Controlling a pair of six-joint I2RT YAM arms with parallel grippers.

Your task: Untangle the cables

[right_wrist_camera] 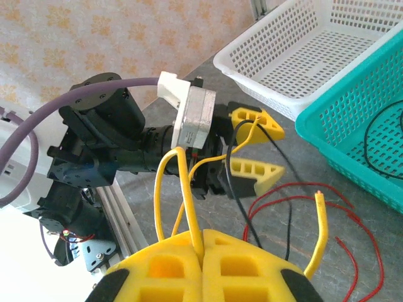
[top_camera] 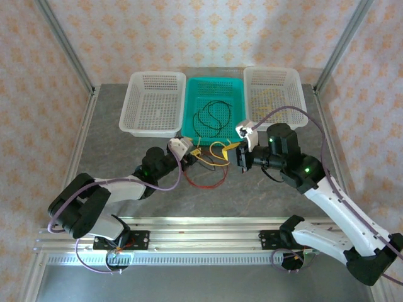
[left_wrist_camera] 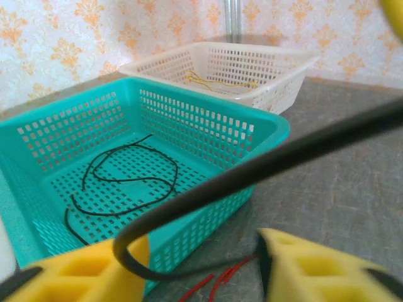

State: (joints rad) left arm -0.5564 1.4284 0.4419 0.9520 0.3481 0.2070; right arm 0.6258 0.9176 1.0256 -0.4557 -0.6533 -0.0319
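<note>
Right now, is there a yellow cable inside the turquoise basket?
No, the turquoise basket holds black cable; a yellow cable lies in the white basket.

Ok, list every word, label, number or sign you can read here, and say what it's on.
None: no words, numbers or labels can be read. The green basket, left white basket, right white basket, wires, left claw, right claw and patterned wallpaper all look unmarked.

Brightly, evenly lit from above, with only soft shadows on the tabletop [top_camera: 264,189]. Glaring white along the metal rail [top_camera: 208,221] at its near edge. Blurred close to the left wrist lens, at the black cable [left_wrist_camera: 271,163] and yellow fingers [left_wrist_camera: 315,267]; sharper beyond.
</note>
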